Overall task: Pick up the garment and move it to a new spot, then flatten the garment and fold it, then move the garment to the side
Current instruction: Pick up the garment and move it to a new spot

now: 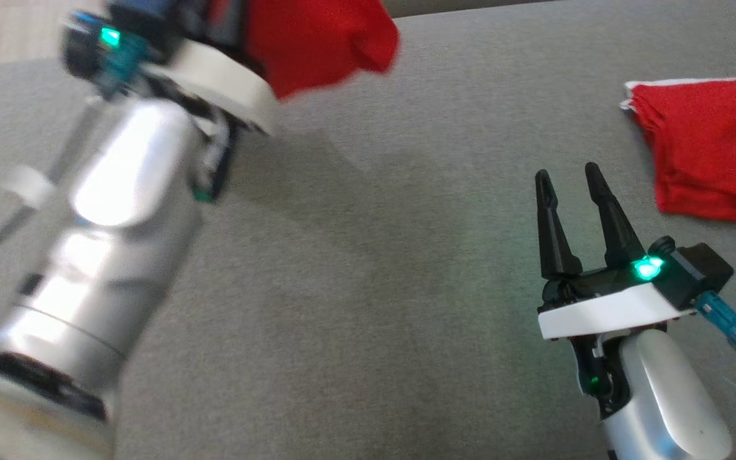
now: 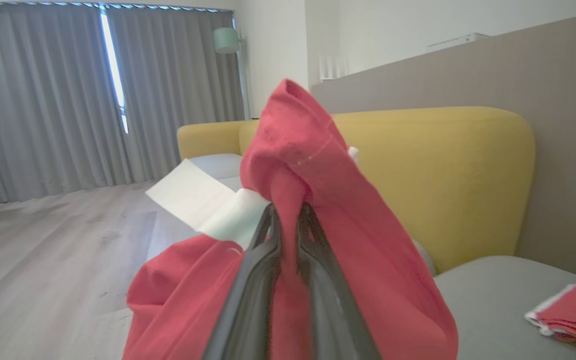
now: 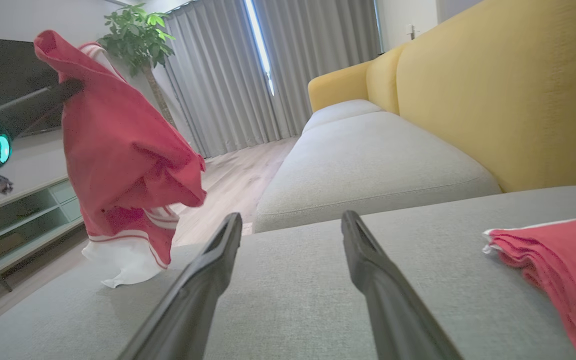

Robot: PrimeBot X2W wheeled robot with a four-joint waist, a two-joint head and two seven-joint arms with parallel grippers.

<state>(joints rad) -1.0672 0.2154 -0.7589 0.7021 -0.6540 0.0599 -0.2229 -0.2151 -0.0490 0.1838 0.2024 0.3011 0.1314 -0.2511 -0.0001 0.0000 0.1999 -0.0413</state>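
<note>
The red garment [image 1: 317, 45] with a white striped hem hangs bunched from my left gripper [image 2: 288, 212], lifted above the far left of the grey cushion [image 1: 374, 255]. The jaws are shut on a fold of the cloth, which drapes over both fingers. In the right wrist view the garment [image 3: 118, 150] hangs down with its white hem close to the cushion's edge. My right gripper [image 1: 566, 176] stands open over the cushion's right half with nothing between its fingers [image 3: 218, 270].
A second red garment [image 1: 710, 147], folded, lies at the cushion's right edge, just right of my right gripper. A yellow sofa [image 3: 493, 90] stands behind. A low shelf unit [image 3: 18, 215] and wooden floor lie to the left.
</note>
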